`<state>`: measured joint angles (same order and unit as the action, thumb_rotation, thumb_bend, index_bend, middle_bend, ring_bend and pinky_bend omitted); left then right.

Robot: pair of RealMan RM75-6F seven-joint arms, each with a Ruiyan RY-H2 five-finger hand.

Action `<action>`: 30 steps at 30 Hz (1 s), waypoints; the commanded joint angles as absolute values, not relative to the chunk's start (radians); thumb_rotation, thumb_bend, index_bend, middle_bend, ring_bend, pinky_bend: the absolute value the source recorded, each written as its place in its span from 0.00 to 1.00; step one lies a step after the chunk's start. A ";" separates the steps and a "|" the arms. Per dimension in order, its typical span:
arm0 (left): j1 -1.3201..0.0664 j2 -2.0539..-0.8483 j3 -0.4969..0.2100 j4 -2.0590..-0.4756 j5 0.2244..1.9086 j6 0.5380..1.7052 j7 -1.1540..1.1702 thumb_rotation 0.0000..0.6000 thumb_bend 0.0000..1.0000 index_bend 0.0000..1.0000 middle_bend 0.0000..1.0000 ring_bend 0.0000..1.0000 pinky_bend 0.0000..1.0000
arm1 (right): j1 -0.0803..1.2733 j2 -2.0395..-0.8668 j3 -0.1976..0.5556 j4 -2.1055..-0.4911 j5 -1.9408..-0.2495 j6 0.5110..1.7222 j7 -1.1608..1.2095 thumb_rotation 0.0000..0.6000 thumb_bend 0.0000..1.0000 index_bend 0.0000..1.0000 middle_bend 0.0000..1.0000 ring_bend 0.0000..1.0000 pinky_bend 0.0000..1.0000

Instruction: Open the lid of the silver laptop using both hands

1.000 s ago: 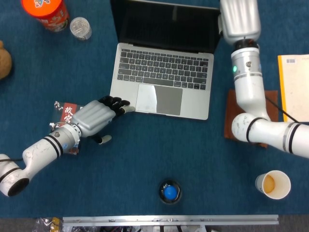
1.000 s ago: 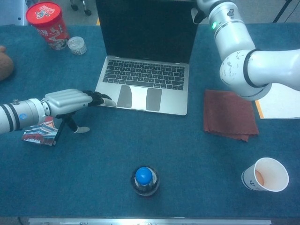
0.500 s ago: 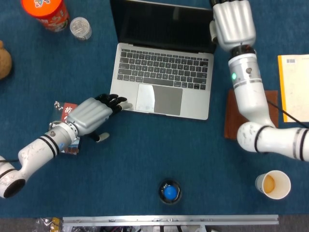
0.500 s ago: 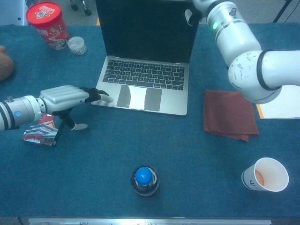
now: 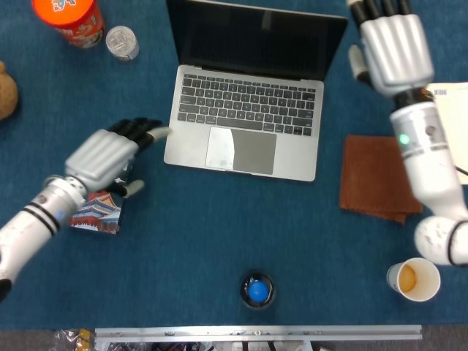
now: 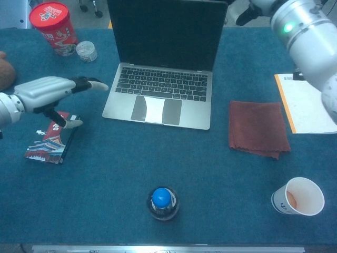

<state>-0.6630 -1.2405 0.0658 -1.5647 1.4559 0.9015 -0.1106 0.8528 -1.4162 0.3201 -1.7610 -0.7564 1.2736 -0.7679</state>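
both hands have come away from the laptop (image 5: 248,102) since a second ago: the left hand (image 5: 106,155), whose fingertips were on the front left corner of the base, now sits off to the left of it, apart from the edge, and the right hand (image 5: 391,44), which was up at the top right corner of the screen, now sits to the right of the lid with a gap between them. the laptop itself stands open in the middle of the blue table (image 5: 219,227), screen upright and dark, keyboard and trackpad showing.

the left hand holds nothing; its fingers are stretched out toward the laptop and the thumb hangs below, over the small printed packet (image 5: 95,218) lying on the table. the right hand also holds nothing; in the head view its fingers point up and away, held fairly straight, side by side.

a brown cloth (image 5: 379,178) lies right of the laptop, a paper cup (image 5: 414,279) near the front right, a blue-capped bottle (image 5: 257,290) front centre, and a red tub (image 6: 52,21) with a small clear cup (image 6: 86,51) beside it at the back left. a yellow-edged pad (image 6: 305,103) lies at the right.
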 commanded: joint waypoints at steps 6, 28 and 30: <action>-0.574 -1.143 0.060 -1.605 1.422 1.010 -0.102 1.00 0.31 0.08 0.05 0.00 0.08 | 0.716 -1.275 0.255 -1.899 -0.838 1.347 -0.661 1.00 0.43 0.02 0.12 0.00 0.05; -0.297 -1.036 0.044 -1.661 1.365 1.346 -0.047 1.00 0.31 0.08 0.06 0.00 0.08 | 0.343 -1.104 0.051 -1.995 -1.129 1.606 -0.452 1.00 0.43 0.02 0.12 0.00 0.05; -0.278 -1.036 0.042 -1.659 1.376 1.374 -0.057 1.00 0.31 0.08 0.06 0.00 0.08 | 0.316 -1.101 0.041 -1.990 -1.144 1.621 -0.432 1.00 0.43 0.02 0.12 0.00 0.05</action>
